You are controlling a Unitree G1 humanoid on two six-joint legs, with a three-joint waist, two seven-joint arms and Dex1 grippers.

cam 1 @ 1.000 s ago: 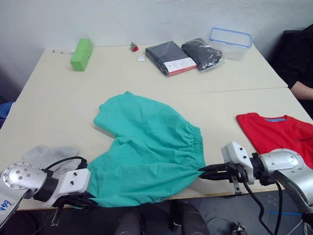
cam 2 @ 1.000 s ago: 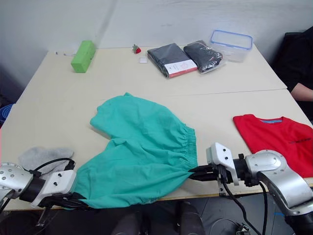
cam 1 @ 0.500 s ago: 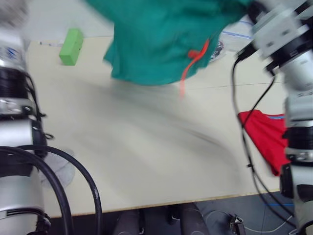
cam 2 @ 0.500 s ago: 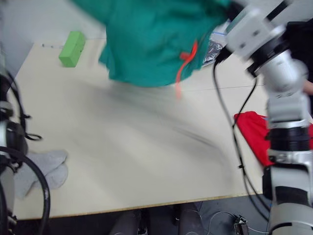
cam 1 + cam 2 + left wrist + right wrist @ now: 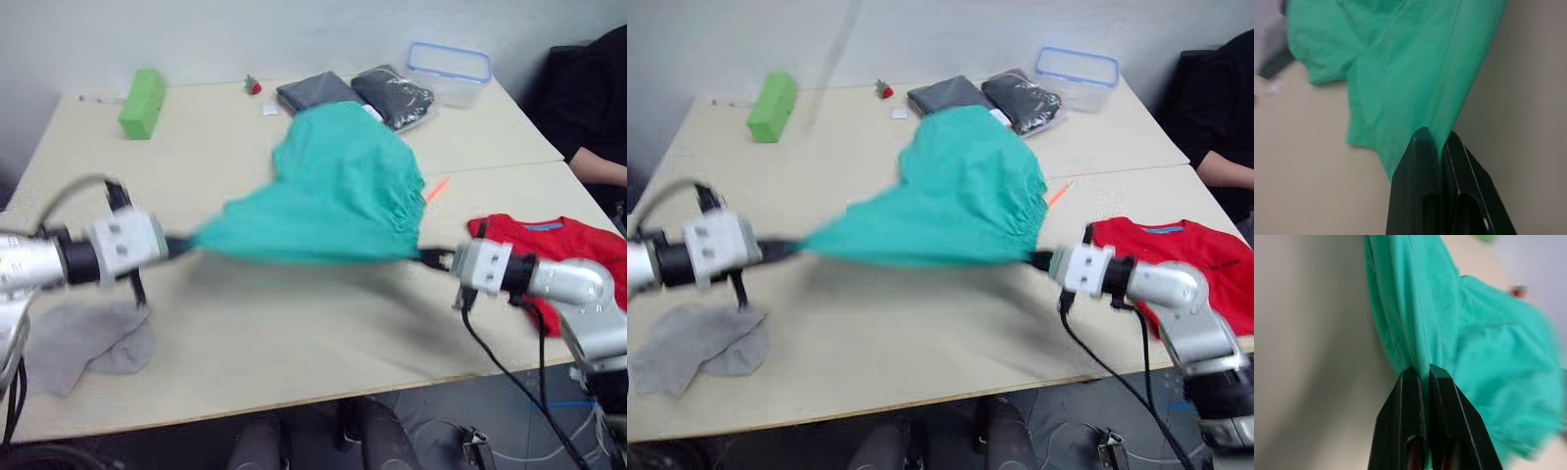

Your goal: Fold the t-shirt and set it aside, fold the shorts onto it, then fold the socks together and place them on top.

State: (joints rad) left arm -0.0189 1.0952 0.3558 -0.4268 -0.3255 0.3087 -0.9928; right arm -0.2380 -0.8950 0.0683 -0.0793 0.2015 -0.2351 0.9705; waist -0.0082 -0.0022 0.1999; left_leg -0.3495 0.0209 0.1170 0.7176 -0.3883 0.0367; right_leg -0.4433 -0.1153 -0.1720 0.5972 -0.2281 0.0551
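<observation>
Hard to make out first: the shorts [image 5: 338, 191] and both arms are motion-smeared, so fabric edges and waistband gathers read soft. The shorts' far part hides some of the dark packs [image 5: 353, 93] behind it. Person [image 5: 588, 117] at the right edge is cut off, just a dark sleeve and forearm. T-shirt [image 5: 554, 257] partly covered by the right arm. An orange cord [image 5: 436, 188] pokes out by the shorts' right side; can't tell where it attaches.

Shorts now: stretched taut between the grippers over mid-table, long axis running left-right, near edge pulled into a straight line, the rest humped up and trailing toward the far side.

Left gripper [image 5: 1440, 142]: jaws pinched tight on a teal corner, fabric squeezed between the fingers. Right gripper [image 5: 1422, 372]: same, jaws clamped on a bunched edge of the shorts.

T-shirt lies flat at the table's right edge, neckband facing the far side. Socks [image 5: 83, 338] in a loose grey heap at the near-left, below the left arm, well apart from the shorts.

Far side: green block [image 5: 140, 89] at left, clear tub [image 5: 449, 70] w/ blue rim at right, small red item [image 5: 254, 87] between.
</observation>
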